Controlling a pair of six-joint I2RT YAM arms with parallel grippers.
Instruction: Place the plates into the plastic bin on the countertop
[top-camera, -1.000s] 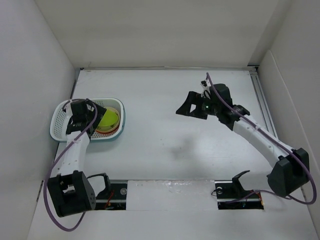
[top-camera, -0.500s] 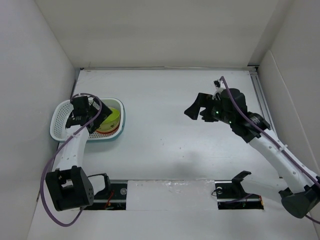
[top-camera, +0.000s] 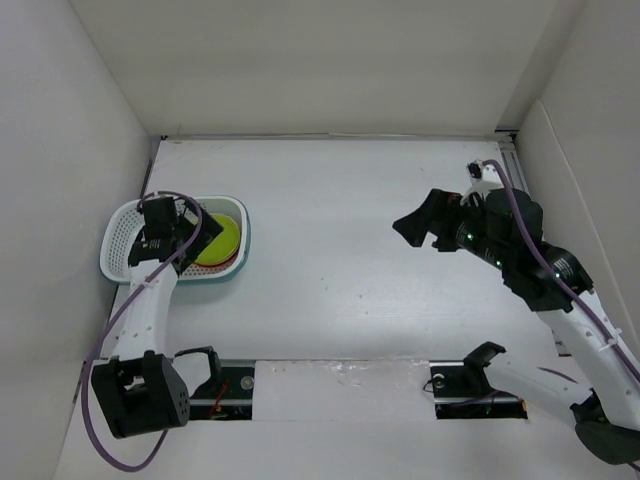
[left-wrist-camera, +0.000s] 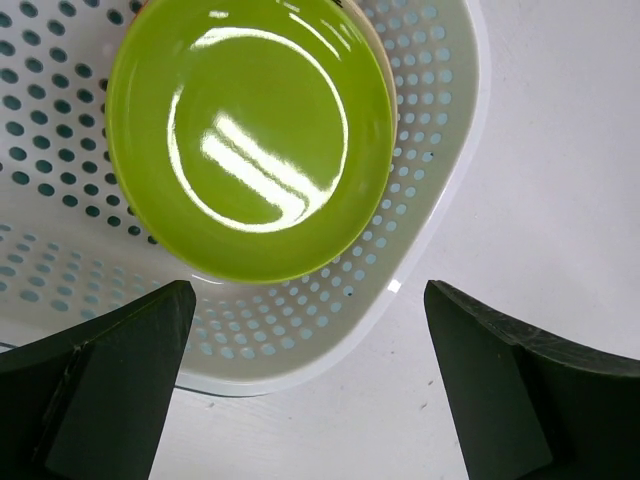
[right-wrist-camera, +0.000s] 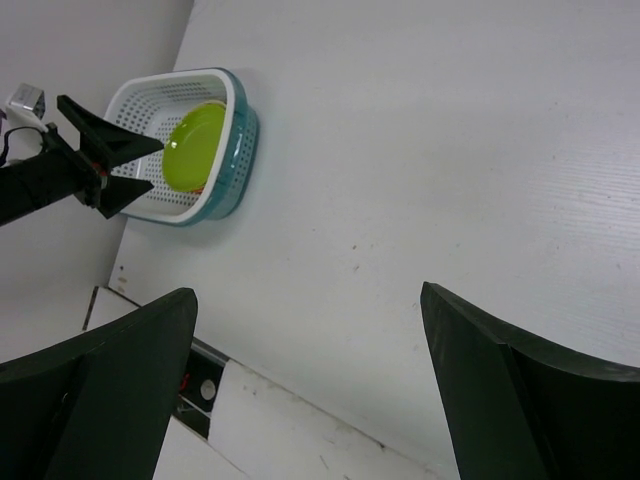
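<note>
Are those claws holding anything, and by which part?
Nothing is held. The left gripper is open above the green plate in the bin; the right gripper is open over the countertop.

One basket (top-camera: 118, 225) on one bench (top-camera: 340, 250). Inside it, one green plate (left-wrist-camera: 250, 140) on top and one orange plate (top-camera: 212, 264) showing beneath. Two hands: left hand (left-wrist-camera: 308, 300), right hand (top-camera: 415, 228).

No text, label, brand mark or number can be read in any view. The green plate (left-wrist-camera: 250, 140) and the white bin (left-wrist-camera: 432, 200) at the left of the frame show no legible marks, and neither does the countertop (top-camera: 340, 220).
</note>
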